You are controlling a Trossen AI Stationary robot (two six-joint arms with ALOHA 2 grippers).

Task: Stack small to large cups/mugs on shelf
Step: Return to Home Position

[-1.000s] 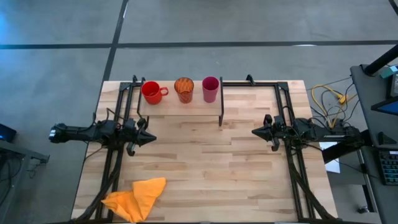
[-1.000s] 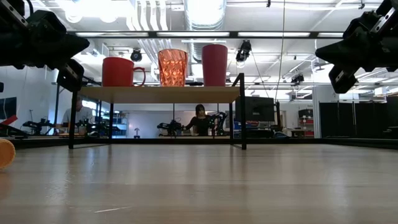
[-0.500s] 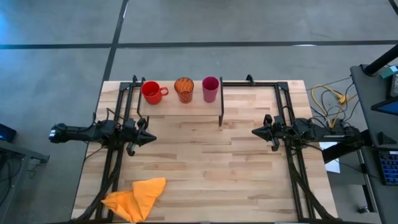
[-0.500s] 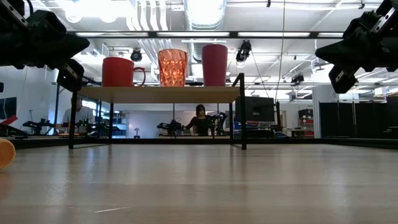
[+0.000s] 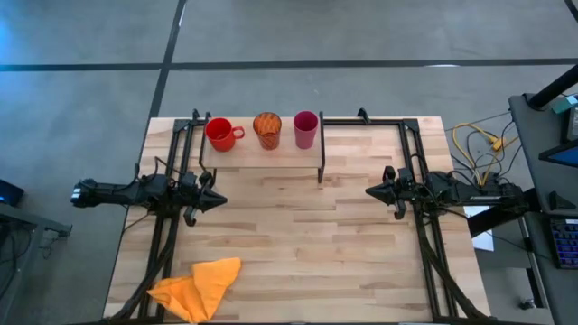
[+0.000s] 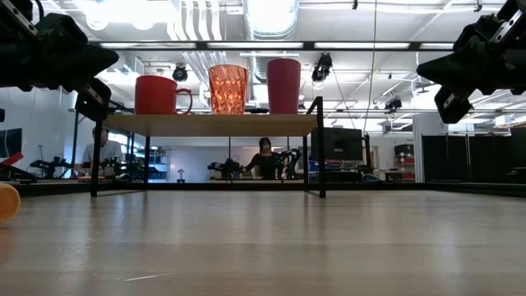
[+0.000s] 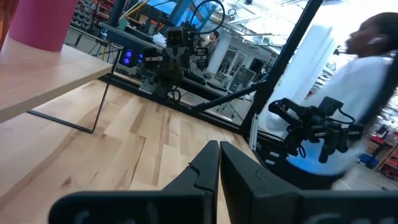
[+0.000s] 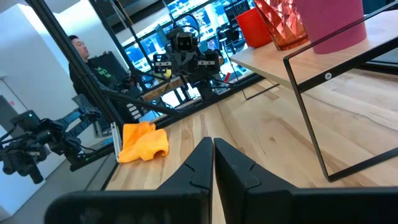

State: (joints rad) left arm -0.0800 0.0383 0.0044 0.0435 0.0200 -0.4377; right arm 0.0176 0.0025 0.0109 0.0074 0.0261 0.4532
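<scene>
Three vessels stand upright in a row on the shelf's (image 5: 262, 152) wooden top board at the table's far side: a red mug (image 5: 219, 134) with side handle at the left, an orange patterned cup (image 5: 267, 129) in the middle, a magenta tumbler (image 5: 305, 129) at the right. They also show in the low view: the mug (image 6: 156, 94), the cup (image 6: 228, 89), the tumbler (image 6: 283, 85). My left gripper (image 5: 222, 202) is shut and empty at the table's left, above the tabletop. My right gripper (image 5: 368, 191) is shut and empty at the table's right.
A crumpled orange cloth (image 5: 199, 287) lies near the table's front left corner. Black arm frames run along the table's left (image 5: 167, 244) and right (image 5: 432, 257) sides. People show in the room beyond the table (image 6: 265, 156).
</scene>
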